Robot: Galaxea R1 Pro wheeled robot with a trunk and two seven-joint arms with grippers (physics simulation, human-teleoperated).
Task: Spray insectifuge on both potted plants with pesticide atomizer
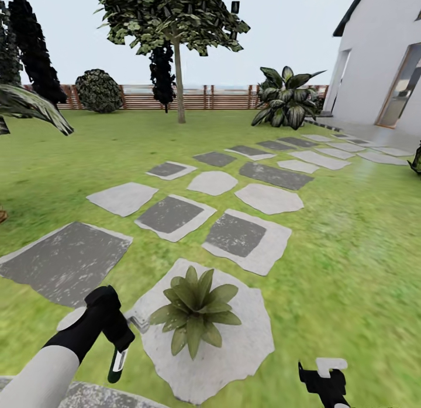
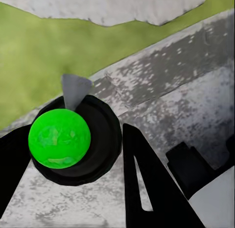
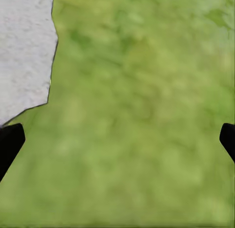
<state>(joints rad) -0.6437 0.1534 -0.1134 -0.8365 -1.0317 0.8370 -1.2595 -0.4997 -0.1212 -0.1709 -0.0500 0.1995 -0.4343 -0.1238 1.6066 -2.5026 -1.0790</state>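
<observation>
Your left gripper (image 1: 111, 314) reaches in from 7 o'clock, clamped around the pesticide atomizer (image 1: 118, 361) hanging just beside the potted plant (image 1: 195, 308), while your right gripper (image 1: 323, 381) at 5 o'clock hovers spread wide above lawn (image 1: 362, 267).

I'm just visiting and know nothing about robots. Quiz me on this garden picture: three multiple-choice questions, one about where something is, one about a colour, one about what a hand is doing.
1. Where does the potted plant sit?
A. on a pale stone slab
B. on bare lawn
C. against the fence

2. What colour is the round end of the bottle seen between the left fingers?
A. red
B. bright green
C. white

3. How is the right gripper?
A. shut on a bottle
B. shut on a leaf
C. open, over grass

Answers:
1 A: the potted plant rests on the stone slab.
2 B: the pesticide atomizer shows a green round end.
3 C: the right gripper has its fingertips far apart, with lawn between them.
</observation>
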